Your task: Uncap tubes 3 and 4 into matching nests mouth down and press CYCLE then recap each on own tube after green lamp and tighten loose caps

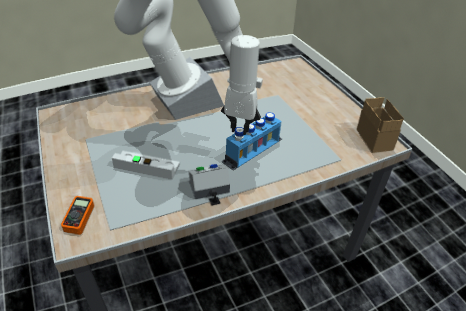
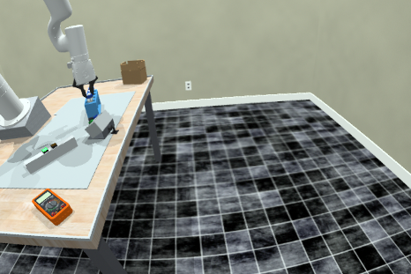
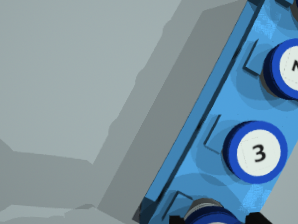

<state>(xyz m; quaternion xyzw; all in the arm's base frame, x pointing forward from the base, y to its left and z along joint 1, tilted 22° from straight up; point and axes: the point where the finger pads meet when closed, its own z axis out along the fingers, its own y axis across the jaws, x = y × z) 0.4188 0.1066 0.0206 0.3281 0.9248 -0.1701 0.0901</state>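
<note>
Blue and white: saw the cap of tube 4 (image 1: 239,132) (image 3: 215,220) at the end of the blue rack (image 1: 233,149) (image 2: 93,108) (image 3: 175,175), gripped between the closed fingers of the gripper (image 1: 240,127) (image 2: 88,94) (image 3: 215,219). Noticed a sliver of pale rim (image 3: 204,204) just beside that cap on the rack; could not tell how far down on the thread. Found cap 3 (image 1: 251,129) (image 3: 258,152) next along the rack, flat and number up, then cap 2 (image 1: 260,123) (image 3: 289,70) and cap 1 (image 1: 270,117) in the same row, each on its tube.

Saw the grey housing (image 1: 210,182) (image 2: 100,127) near the rack's tube 4 end, with a blue key (image 1: 214,166) and a green key (image 1: 200,168) on top. Found the white cap tray (image 1: 162,168) (image 2: 53,158) farther from the rack, past the housing, with the green lamp (image 1: 136,159) (image 2: 45,150) bright and the amber lamp (image 1: 147,161) (image 2: 54,144) dark. Spotted the arm's base (image 1: 205,103) (image 2: 41,113) behind the rack, a cardboard box (image 1: 378,133) (image 2: 133,73) well apart from the rack's tube 1 end, and an orange meter (image 1: 77,215) (image 2: 52,206) farther off, beyond the tray from the rack.
</note>
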